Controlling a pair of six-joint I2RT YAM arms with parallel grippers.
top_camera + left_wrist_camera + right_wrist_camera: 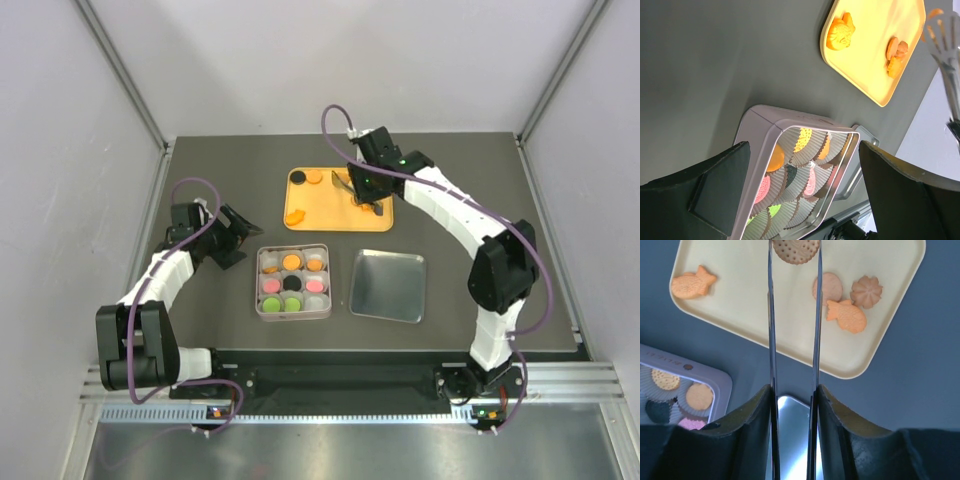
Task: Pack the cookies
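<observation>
Brown cookie [795, 250] | between tips of tongs [771, 340] | right jaws clamping tongs

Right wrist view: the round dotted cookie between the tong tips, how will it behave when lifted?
The round cookie looks thin and flat, so it is probably light and rigid, possibly brittle if squeezed hard. The tongs have broad slotted metal heads flanking its rim, so it may slip or pivot.
</observation>
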